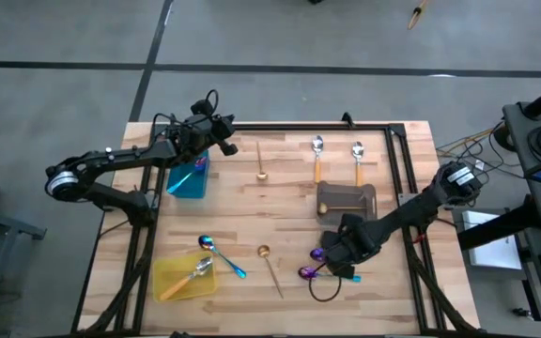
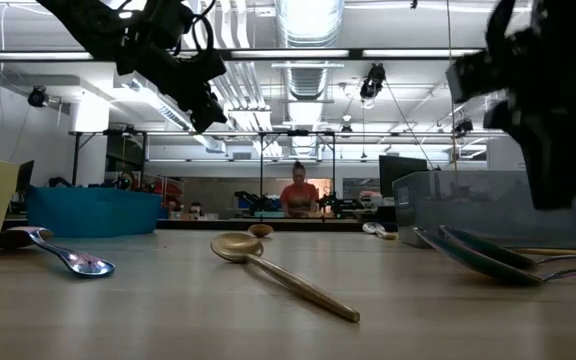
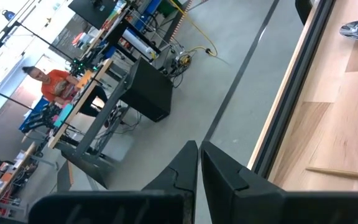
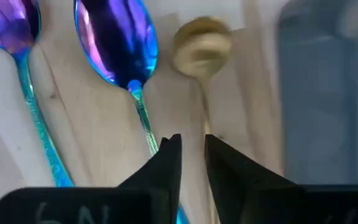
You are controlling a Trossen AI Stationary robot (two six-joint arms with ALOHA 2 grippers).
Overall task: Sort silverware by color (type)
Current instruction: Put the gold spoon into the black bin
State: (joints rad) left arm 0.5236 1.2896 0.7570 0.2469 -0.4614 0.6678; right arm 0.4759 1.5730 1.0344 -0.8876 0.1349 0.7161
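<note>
Right hand is hovering over two iridescent spoons, fingers slightly parted, gripping nothing; left hand is sitting closed, empty, above the teal tray.

My dark left gripper hangs raised at far left, fingers together; my dark right gripper sits low, near right, slightly parted.

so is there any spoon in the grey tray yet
Yes, in the high view the grey tray shows a gold spoon lying across its inside, and the two orange-handled spoons lie on the table beside it.
</note>
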